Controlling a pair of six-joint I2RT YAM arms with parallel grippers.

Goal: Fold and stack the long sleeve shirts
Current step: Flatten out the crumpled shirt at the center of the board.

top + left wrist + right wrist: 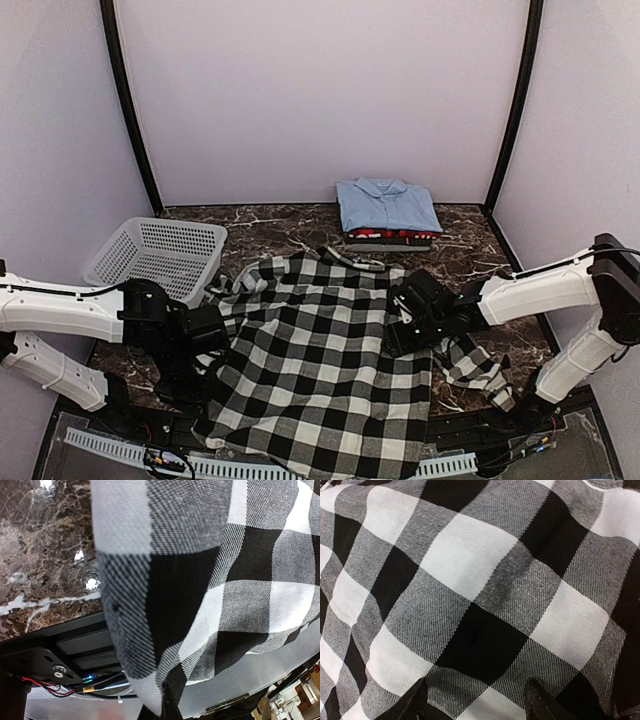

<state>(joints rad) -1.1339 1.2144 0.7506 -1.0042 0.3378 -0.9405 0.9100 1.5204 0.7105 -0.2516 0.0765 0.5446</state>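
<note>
Working the checked shirt (pixel 320 385) at the front edge of the desk (pixel 280 225), right gripper (pixel 398 330) spread and empty, I cannot tell if my left gripper (pixel 205 335) holds cloth; the overhanging hem's weight could drag it off

You've got woven cloth on the checked shirt (pixel 320 370): matt, with coarse twill ribbing clear in both wrist views. Tabletop (pixel 45 555), upper left of the left wrist view, is glossy and marble-patterned, with glare spots. Basket (pixel 108 260) is matt perforated plastic. Blue shirt (pixel 388 205) is smoother, finer cloth.
</note>
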